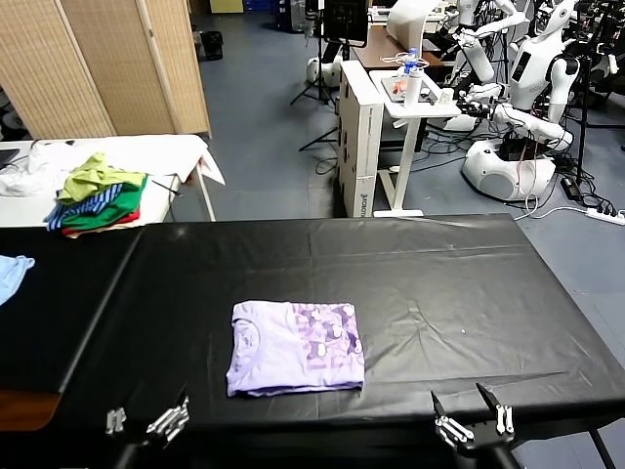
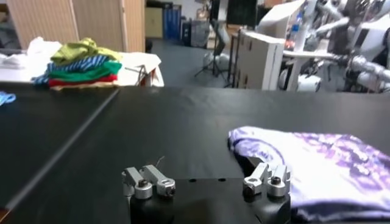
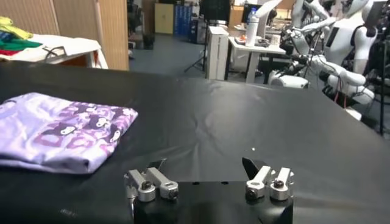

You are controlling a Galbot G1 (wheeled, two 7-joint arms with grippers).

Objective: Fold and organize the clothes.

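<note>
At the far left of the head view, a small light blue cloth (image 1: 12, 274) lies at the edge of the long bench (image 1: 439, 283), which is covered in a black sheet. Behind it, on a white-covered table (image 1: 146, 156), sits a pile of green, yellow, striped and red garments (image 1: 98, 195).

The left claw (image 1: 146, 423) hangs low at the near edge of the bench, its fingers spread fully apart and holding nothing. In the left wrist view the same claw (image 2: 206, 182) shows open above the black sheet, with the shirt just beside it.

The pale lavender short-sleeved T-shirt of thin soft fabric (image 1: 295, 347) lies folded into a neat rectangle near the front middle of the bench, flat on the black sheet, with its darker purple patterned print facing up on the half toward the robot's right. It sits between the two claws, nearer the left one, and neither touches it.

The right claw (image 1: 474, 418) hovers above the near edge of the bench, well apart from the shirt, its fingers also wide open and empty; the right wrist view shows it (image 3: 207, 181) over bare black sheet.

Beyond the bench stand a white desk (image 1: 391, 107) and several white robots (image 1: 518, 107).
</note>
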